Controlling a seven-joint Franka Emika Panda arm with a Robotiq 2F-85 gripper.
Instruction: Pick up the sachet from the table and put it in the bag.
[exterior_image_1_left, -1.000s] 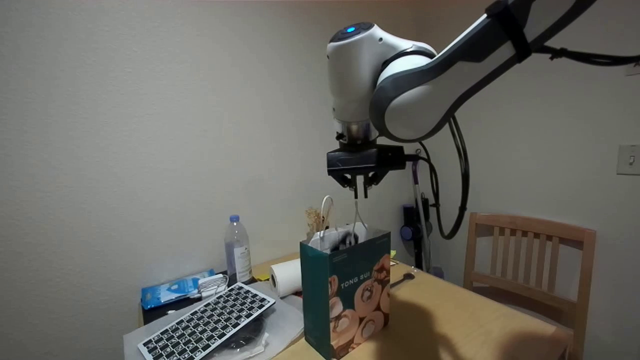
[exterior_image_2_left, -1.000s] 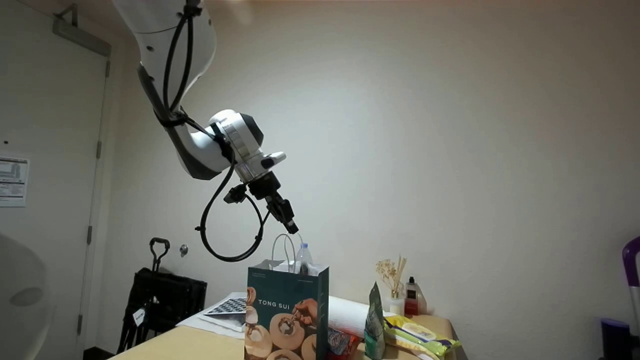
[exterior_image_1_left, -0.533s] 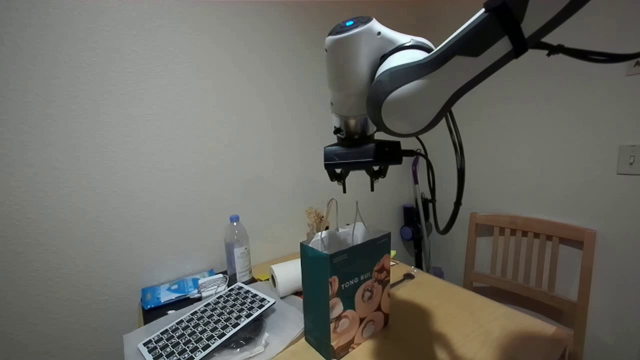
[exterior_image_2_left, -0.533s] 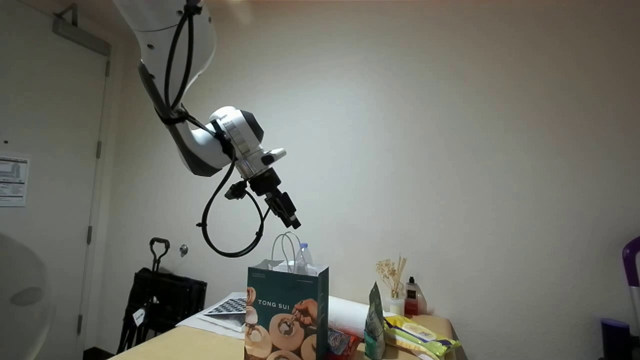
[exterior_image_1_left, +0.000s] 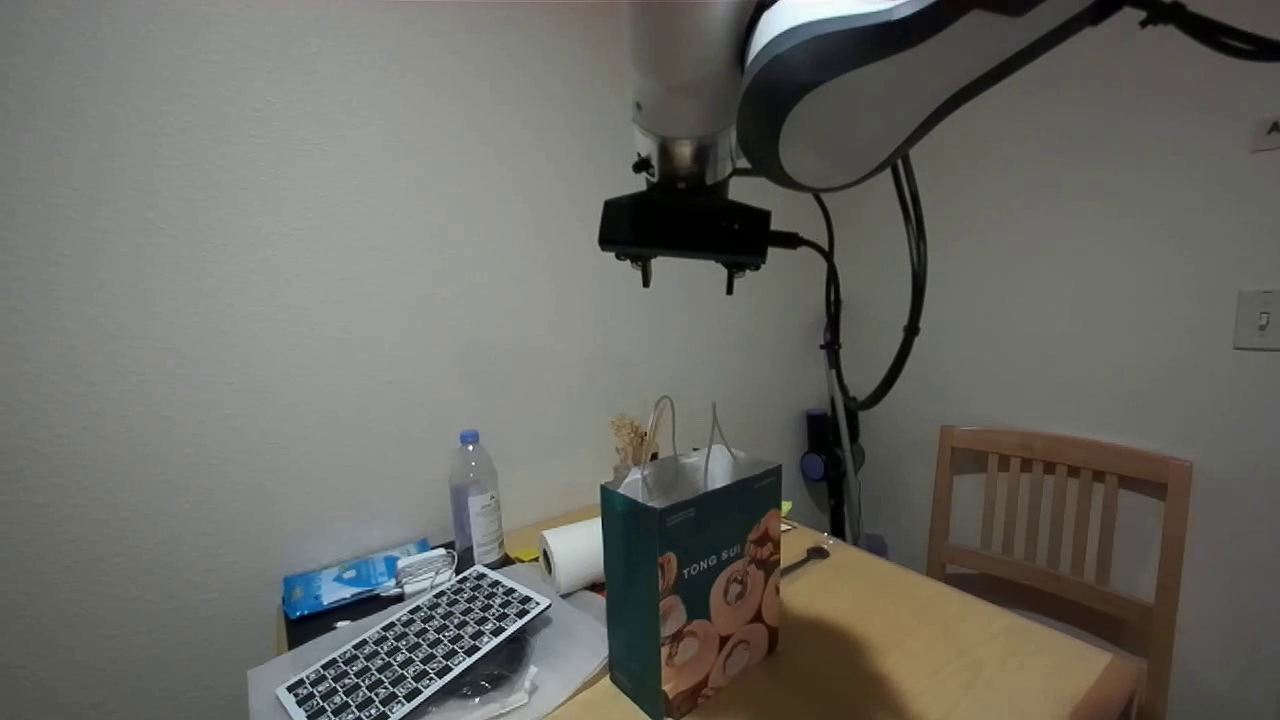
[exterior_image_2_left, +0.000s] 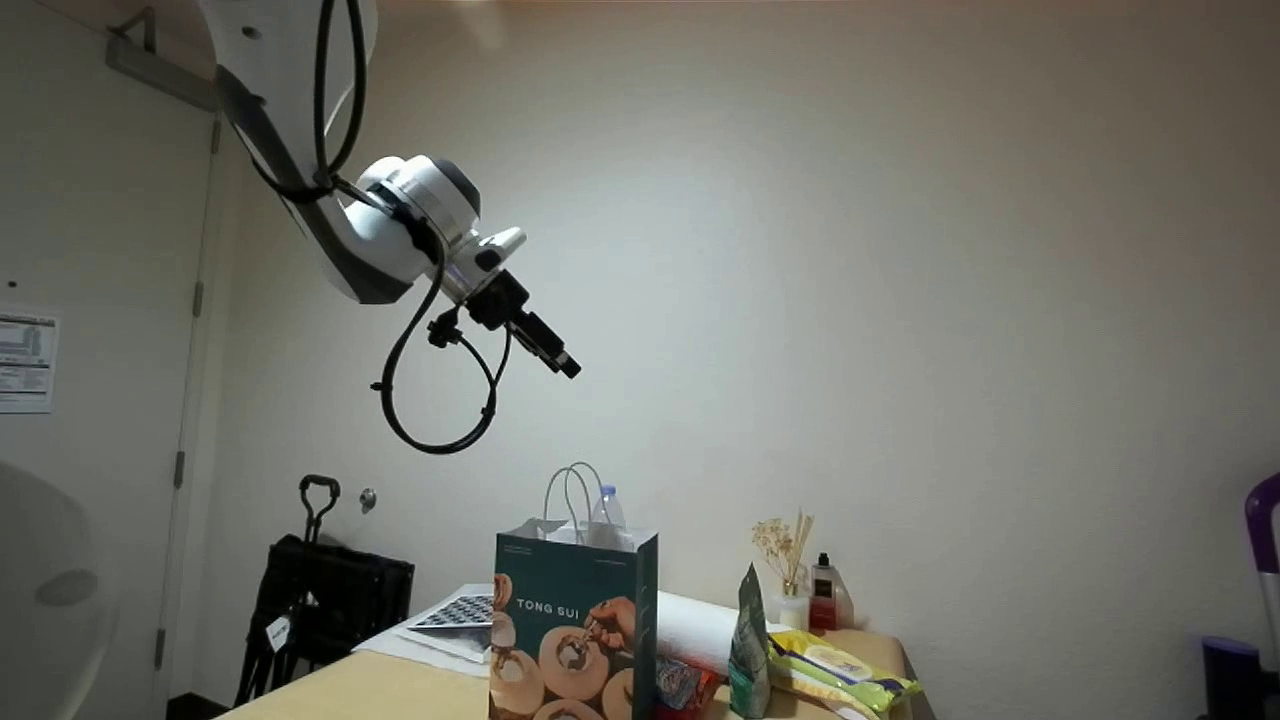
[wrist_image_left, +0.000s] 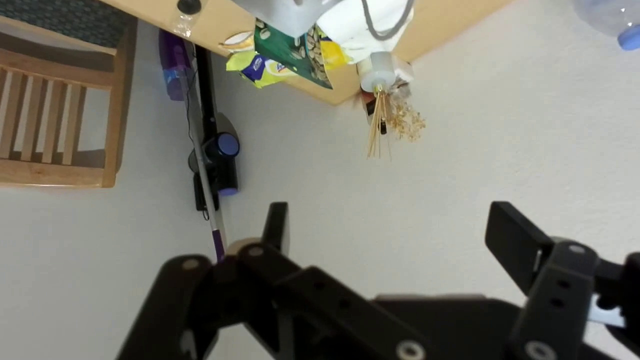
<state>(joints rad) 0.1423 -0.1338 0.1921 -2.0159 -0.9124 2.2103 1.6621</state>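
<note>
The green paper bag (exterior_image_1_left: 690, 590) with pale looped handles stands upright on the wooden table (exterior_image_1_left: 940, 640); an exterior view from elsewhere shows the bag (exterior_image_2_left: 575, 600) too. High over its mouth my gripper (exterior_image_1_left: 688, 288) hangs open, well apart from the handles. Seen from the wrist, the gripper (wrist_image_left: 387, 215) has its fingers spread wide, with only bare wall behind the gap and nothing held. At the top edge of that view a bag handle (wrist_image_left: 385, 35) curves in. The sachet is hidden or out of view; the bag's walls conceal its inside.
A patterned board (exterior_image_1_left: 415, 645) lies beside the bag, with a plastic bottle (exterior_image_1_left: 477, 505) and paper roll (exterior_image_1_left: 573, 555) behind. A green packet (exterior_image_2_left: 750, 645), yellow wipes pack (exterior_image_2_left: 840, 665) and reed diffuser (exterior_image_2_left: 792, 600) stand on the table's far part. A chair (exterior_image_1_left: 1060, 520) is nearby.
My gripper has gone from nearly shut to wide open and has risen away from the bag. A black-and-white thing at the bag's mouth has dropped out of sight.
</note>
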